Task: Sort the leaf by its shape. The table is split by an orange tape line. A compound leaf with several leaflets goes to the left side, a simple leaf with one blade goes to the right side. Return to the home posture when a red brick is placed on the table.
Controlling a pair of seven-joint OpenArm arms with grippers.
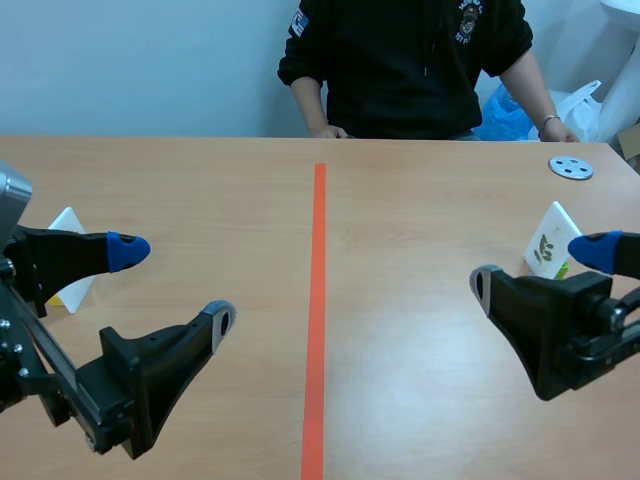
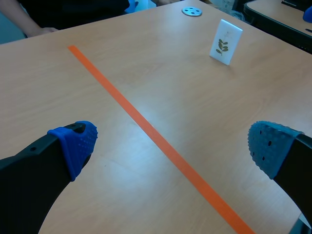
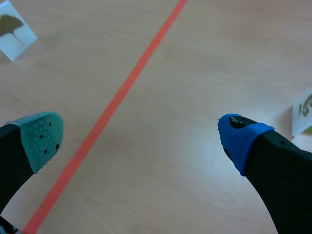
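- I am watching the left gripper point(image 1: 175, 284) hanging low over the left half of the table point(image 1: 420, 200). Its fingers are spread wide and pinching nothing.
- The right gripper point(image 1: 540, 267) is sitting the same way over the right half, spread wide and empty. I am reading this as both arms waiting, each on its own side of the line.
- The orange tape line point(image 1: 318, 300) is running straight away from me down the middle, and I am using it as the sorting boundary.
- The compound-leaf card point(image 2: 225, 42), a white card showing a sprig of several leaflets, is standing tilted on the right side, just beside the right gripper's outer finger. By the rule it belongs on the left, so I am judging it misplaced.
- The simple-leaf card point(image 3: 15, 31), showing one fan-shaped blade, is standing on the left side, partly hidden behind the left gripper's upper finger in the scene view. I am judging that it belongs on the right.
- I am guessing the cards are propped upright so their pictures face my cameras. I cannot tell what is holding them up.
- A metal disc point(image 1: 571, 167) with holes is lying flat at the far right, well apart from the cards.
- A person point(image 1: 410, 60) is sitting across the table, hands resting at its far edge.
- Counting: two cards, two grippers, one tape line, one disc and one person. I am seeing no red brick, so I am not expecting the home posture yet.
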